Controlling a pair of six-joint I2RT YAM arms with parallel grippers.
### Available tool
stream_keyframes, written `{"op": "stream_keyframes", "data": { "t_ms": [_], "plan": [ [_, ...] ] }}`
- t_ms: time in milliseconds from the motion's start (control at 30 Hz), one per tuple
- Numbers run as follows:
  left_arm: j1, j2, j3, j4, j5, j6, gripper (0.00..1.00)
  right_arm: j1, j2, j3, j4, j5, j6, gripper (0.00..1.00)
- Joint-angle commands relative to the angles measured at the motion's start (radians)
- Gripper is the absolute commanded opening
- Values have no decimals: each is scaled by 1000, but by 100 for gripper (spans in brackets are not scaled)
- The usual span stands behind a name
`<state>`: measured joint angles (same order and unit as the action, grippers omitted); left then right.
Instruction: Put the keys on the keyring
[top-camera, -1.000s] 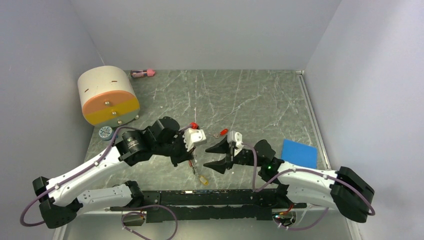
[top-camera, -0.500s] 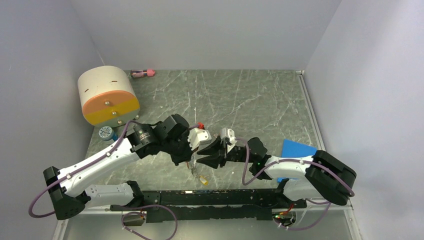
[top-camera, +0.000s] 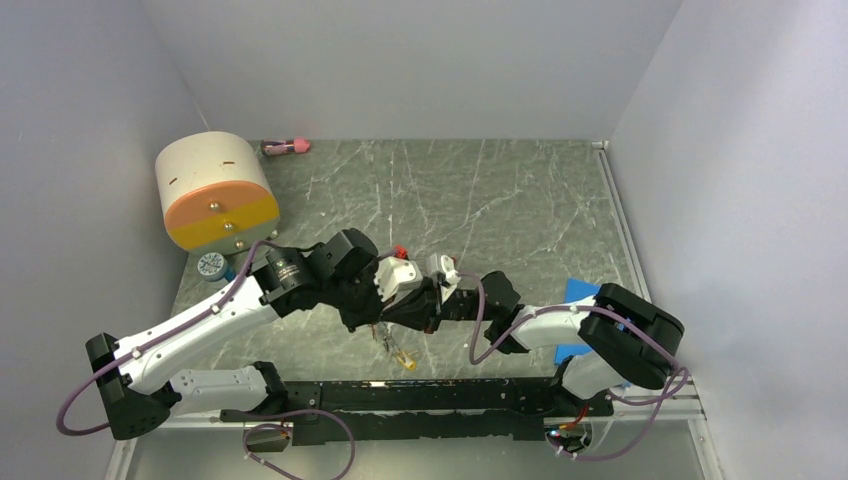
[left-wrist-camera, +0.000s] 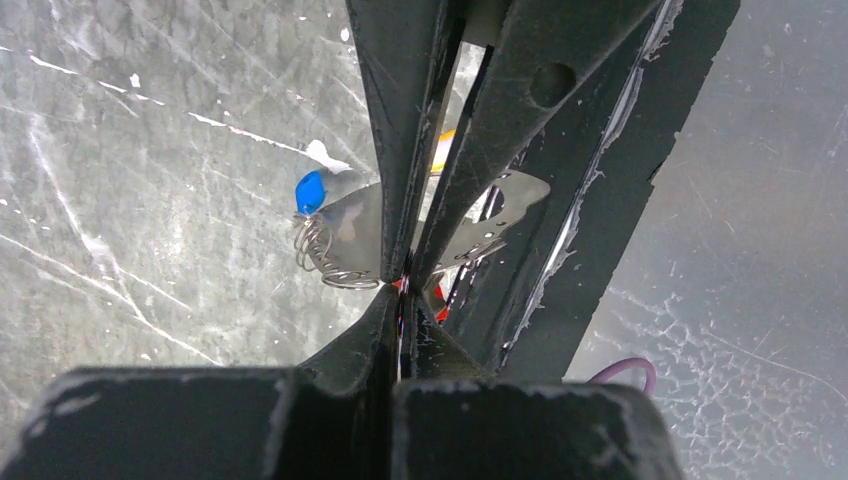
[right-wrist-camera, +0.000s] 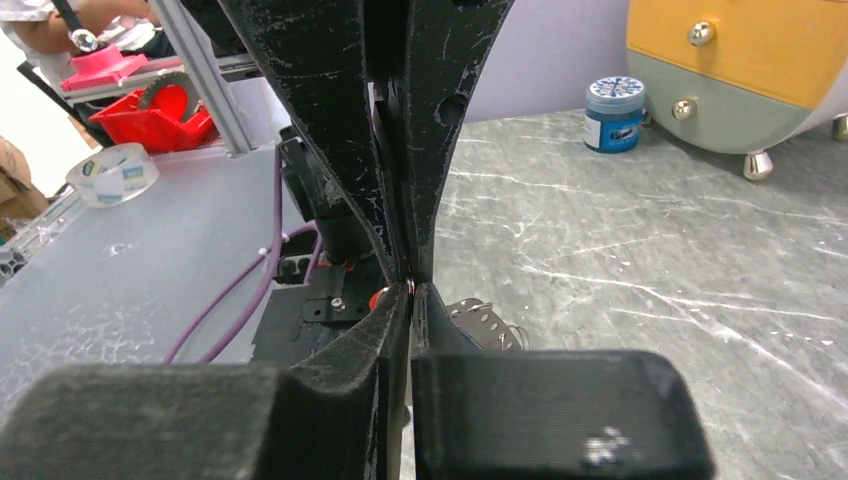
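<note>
Marbled table (top-camera: 520, 200) carries drum (top-camera: 215, 190), jar (top-camera: 211, 265), blue pad (top-camera: 583, 291).

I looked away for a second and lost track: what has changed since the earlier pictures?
The right gripper swung left to the left gripper, and its jaws, open a second ago, are shut; what they pinch is hidden. The left gripper shifted slightly right, jaws shut on the keyring. The drum stayed put.

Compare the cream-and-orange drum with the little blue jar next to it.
The drum is far larger than the jar. The drum is cream with an orange front; the jar is blue. The drum lies on its side on small feet, with knobs on its front; the jar stands upright under a patterned lid. Both are round and sit close together.
</note>
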<state>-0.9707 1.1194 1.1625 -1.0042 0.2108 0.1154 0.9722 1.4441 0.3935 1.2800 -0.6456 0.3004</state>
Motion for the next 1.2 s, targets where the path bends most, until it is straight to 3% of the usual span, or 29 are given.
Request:
{"op": "stream_keyframes", "data": {
  "t_ms": [0, 267, 433, 600, 767, 933, 1167],
  "plan": [
    [-7, -25, 29, 34, 2, -1, 3, 5, 12, 35, 79, -35, 8, 2],
    [-8, -43, 17, 52, -19, -7, 4, 5, -23, 10, 61, -30, -19, 0],
    [-8, -116, -20, 105, -69, -67, 45, 4, -79, -22, 49, 15, -39, 0],
    [-6, -305, -151, 273, -90, -197, 60, 4, -133, -49, 51, 42, -32, 0],
    [-6, -511, -312, 461, -76, -238, 61, 4, -184, -81, 82, 59, -6, 0],
    [-7, -669, -482, 662, 79, -159, 61, 4, -264, -96, 24, 72, -17, 0],
    [-7, -669, -611, 858, 192, -45, 62, 5, -378, -102, -105, 66, -52, 0]
  ]
}}
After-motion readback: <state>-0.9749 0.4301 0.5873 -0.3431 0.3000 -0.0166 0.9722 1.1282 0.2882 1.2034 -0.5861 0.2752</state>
